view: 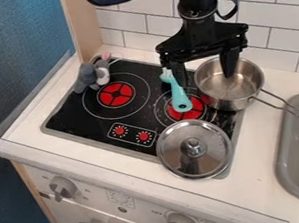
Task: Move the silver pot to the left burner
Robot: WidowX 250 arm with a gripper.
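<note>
- The silver pot (234, 89) sits upright at the back right of the stove (72, 116), partly over the counter (256, 158), with its wire handle (283, 101) angled towards the sink (286, 162)
- The claw (206, 80) hangs above, its two fingers (229, 64) spread apart with nothing between them that looks gripped; they seem to flank the pot's left wall, though actual depth is hard to judge
- The thin metal probably makes it light and stiff, not fragile, but smooth enough to slip or swivel in the pads
- The left wall by the rim (196, 80) looks the best hold, one finger inside and one outside; the handle sits off to one side and would likely let the pot tip
- A firm pinch and level lift should clear the turquoise utensil (179, 96) on the way to the left burner (116, 94)
</note>
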